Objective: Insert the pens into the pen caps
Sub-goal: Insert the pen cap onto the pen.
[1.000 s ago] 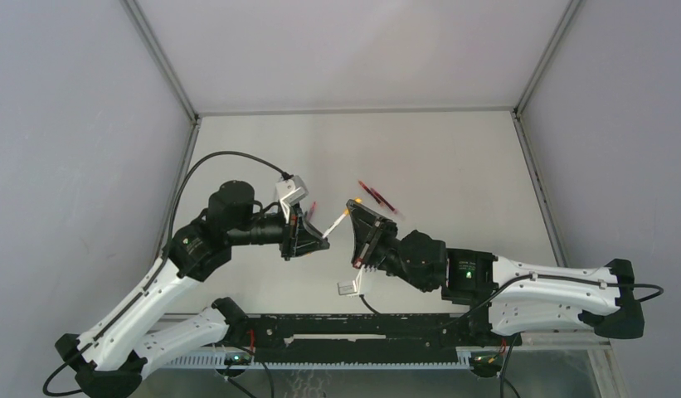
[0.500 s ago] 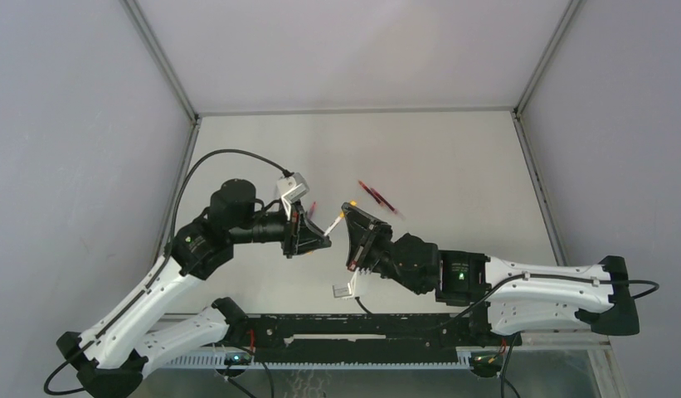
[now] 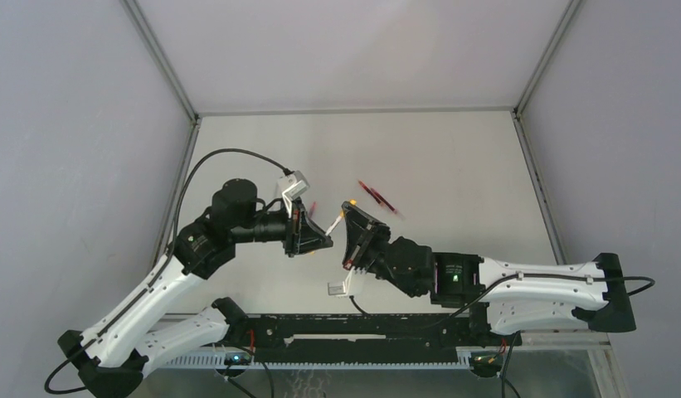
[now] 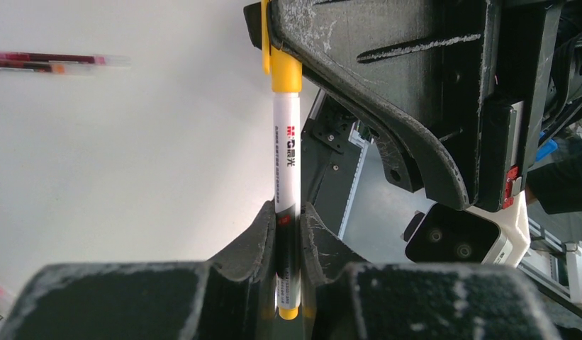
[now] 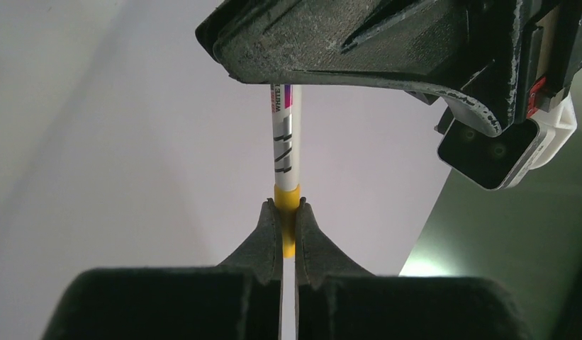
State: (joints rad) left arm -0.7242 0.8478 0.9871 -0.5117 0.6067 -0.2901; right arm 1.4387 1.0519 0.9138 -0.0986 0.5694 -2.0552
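Observation:
A white-barrelled pen [image 3: 335,223] with yellow ends hangs in the air between my two grippers. My left gripper [image 3: 326,239] is shut on the lower barrel of the pen [image 4: 286,163], whose yellow tail end sticks out behind the fingers [image 4: 263,230]. The pen's far end sits inside a yellow pen cap [image 4: 285,71]. My right gripper [image 3: 347,208] is shut on that cap [image 5: 287,202], with the pen barrel [image 5: 286,142] running straight out of it. The right gripper [image 5: 288,223] pinches the cap near its closed end. The two grippers face each other tip to tip.
Two dark red pens [image 3: 376,196] lie on the table behind the grippers, and they show again as red pens [image 4: 47,62] in the left wrist view. A partly hidden red pen [image 3: 312,207] lies beside the left gripper. Grey walls enclose the white table [image 3: 453,157].
The right arm has slid a little to the left, bringing its gripper and the cap closer to the left gripper. The left gripper has barely moved and both grips stay the same.

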